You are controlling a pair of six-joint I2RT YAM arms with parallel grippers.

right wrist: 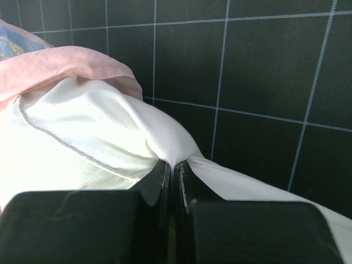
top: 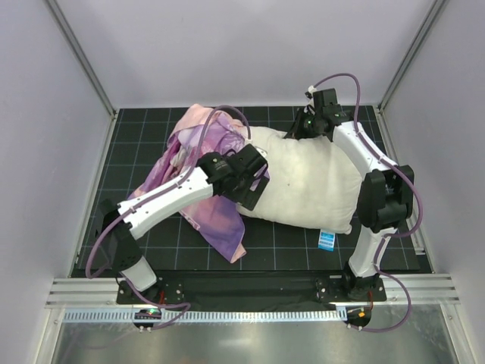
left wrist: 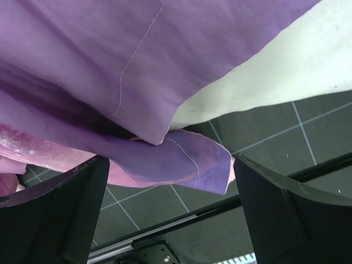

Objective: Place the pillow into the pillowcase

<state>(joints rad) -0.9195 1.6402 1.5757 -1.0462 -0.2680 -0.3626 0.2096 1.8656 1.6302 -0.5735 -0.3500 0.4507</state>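
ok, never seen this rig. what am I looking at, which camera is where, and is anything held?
Two white robot arms are bolted at the near edge of a black gridded table. The overhead view looks down from behind them; the other two views come from cameras on each wrist. A white pillow lies on the table, its left end under a pink-purple pillowcase. The right gripper has its fingers shut on a pinch of pillow fabric at the far edge. The left gripper is open beside the pillowcase hem, holding nothing.
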